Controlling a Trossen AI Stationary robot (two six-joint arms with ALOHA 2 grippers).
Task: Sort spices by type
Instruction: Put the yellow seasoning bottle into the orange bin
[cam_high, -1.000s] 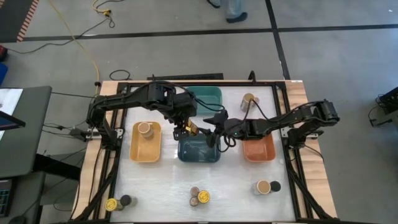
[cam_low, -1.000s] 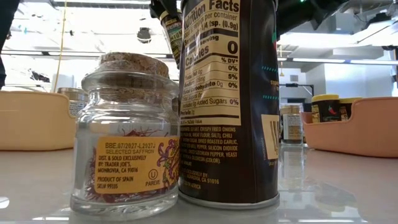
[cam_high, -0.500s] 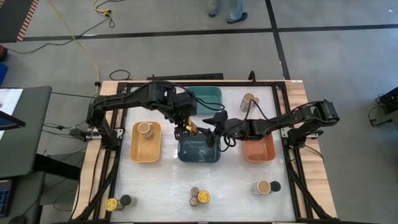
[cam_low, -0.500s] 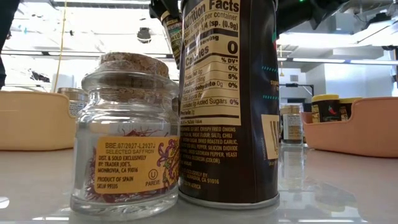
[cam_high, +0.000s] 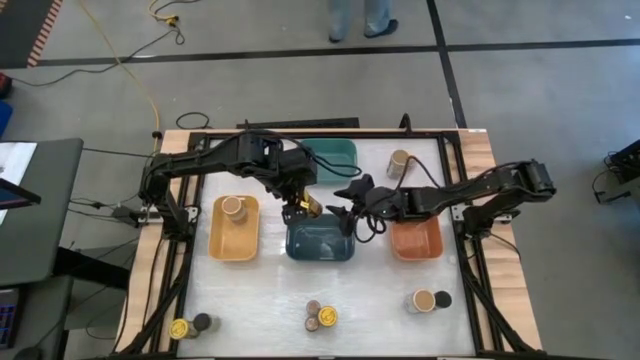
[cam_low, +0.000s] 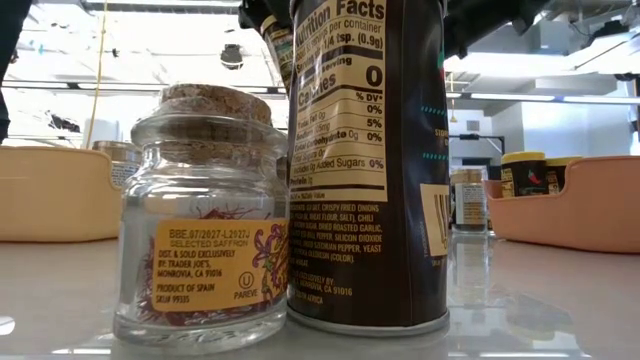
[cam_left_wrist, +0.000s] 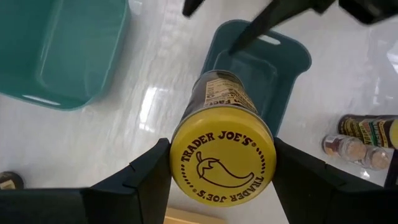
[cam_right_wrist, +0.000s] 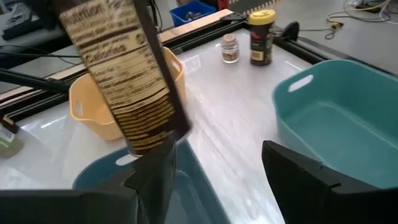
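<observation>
While left jaws grip yellow-lidded jar, base hidden

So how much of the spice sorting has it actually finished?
Not much. One tan-topped jar sits in the yellow bin, and the low view shows yellow-lidded jars in the orange bin. The left gripper holds a yellow-lidded jar over the dark-blue bin, with the open right gripper beside it. Seven jars wait along the table's near edge.
</observation>
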